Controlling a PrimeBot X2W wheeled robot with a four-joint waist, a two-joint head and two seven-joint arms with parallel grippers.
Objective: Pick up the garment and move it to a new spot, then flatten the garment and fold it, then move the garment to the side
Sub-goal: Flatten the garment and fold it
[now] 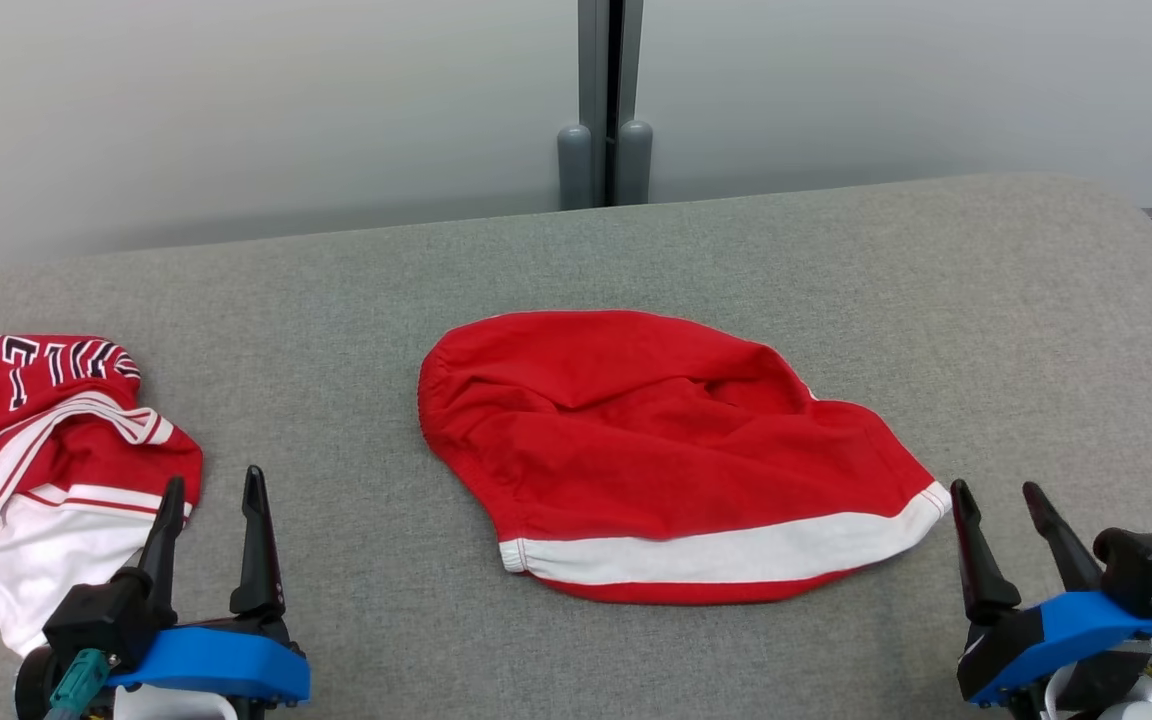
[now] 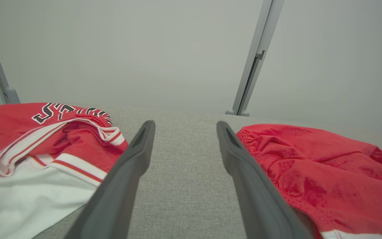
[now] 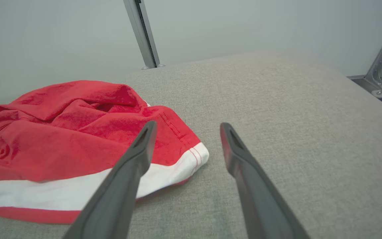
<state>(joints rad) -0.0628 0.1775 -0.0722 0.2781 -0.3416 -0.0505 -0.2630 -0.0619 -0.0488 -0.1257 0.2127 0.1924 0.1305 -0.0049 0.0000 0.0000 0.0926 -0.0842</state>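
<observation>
Resting beside right pincer [image 1: 994, 490], red garment [image 1: 671, 455]

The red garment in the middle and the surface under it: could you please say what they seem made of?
Red garment: soft matte cloth, probably cotton knit; it wrinkles and shows stitched seams. Surface: grey matte upholstery fabric; a coarse weave shows in the wrist views.

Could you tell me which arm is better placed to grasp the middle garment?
Likely right: the right gripper sits by the red garment, at its striped corner; the left gripper is farther, beside the lettered jersey.
</observation>
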